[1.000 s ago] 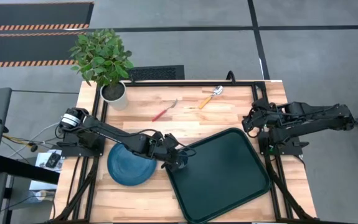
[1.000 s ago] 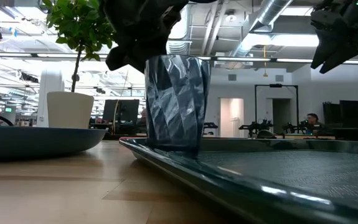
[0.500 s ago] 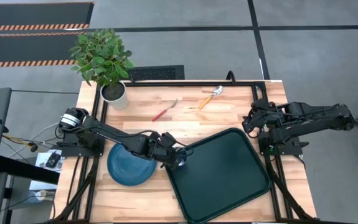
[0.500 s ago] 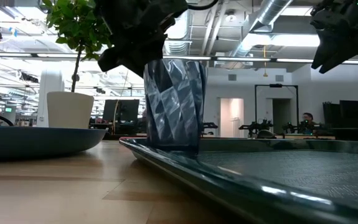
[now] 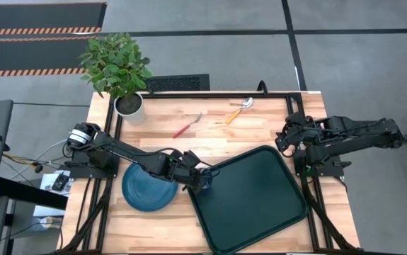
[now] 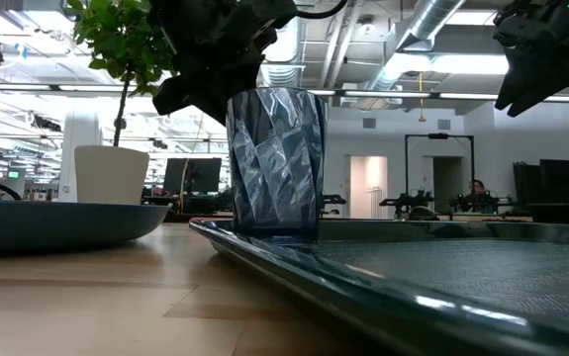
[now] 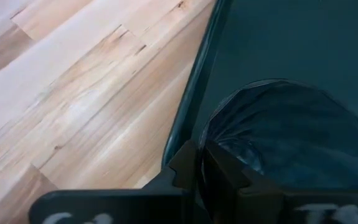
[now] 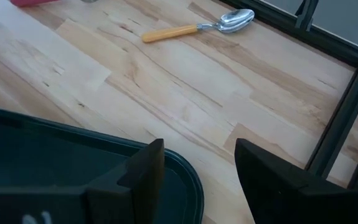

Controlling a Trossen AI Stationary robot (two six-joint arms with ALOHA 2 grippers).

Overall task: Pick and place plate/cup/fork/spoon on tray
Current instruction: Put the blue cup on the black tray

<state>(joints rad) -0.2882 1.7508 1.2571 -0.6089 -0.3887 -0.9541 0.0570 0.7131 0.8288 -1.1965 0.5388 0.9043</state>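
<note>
The dark see-through cup [image 6: 276, 163] stands upright on the dark green tray [image 5: 253, 202], just inside the tray's left corner; it also shows in the left wrist view [image 7: 284, 137]. My left gripper [image 5: 200, 180] is over it, shut on its rim. The teal plate [image 5: 146, 190] lies on the table left of the tray. The red-handled fork [image 5: 187, 126] and the orange-handled spoon [image 5: 237, 112] lie flat at the far middle of the table. My right gripper [image 5: 282, 139] hangs open and empty above the table's right side, by the tray's far corner. My left gripper pinches the cup's wall at the rim [image 7: 205, 144], one finger inside the cup and one outside. The fingers come from above, slanting in from the table's left. The cup stands upright with its base on the tray floor [image 6: 279, 235].
A white plant pot [image 5: 129, 106] with a green plant stands at the far left corner. A black frame rail [image 8: 334, 134] borders the table on the right. The tray floor right of the cup [image 5: 260, 191] is bare.
My left gripper has shifted a little toward the table's left and far edge with the cup. The cup, slightly tilted before, now stands level on the tray. My right arm has kept still.
</note>
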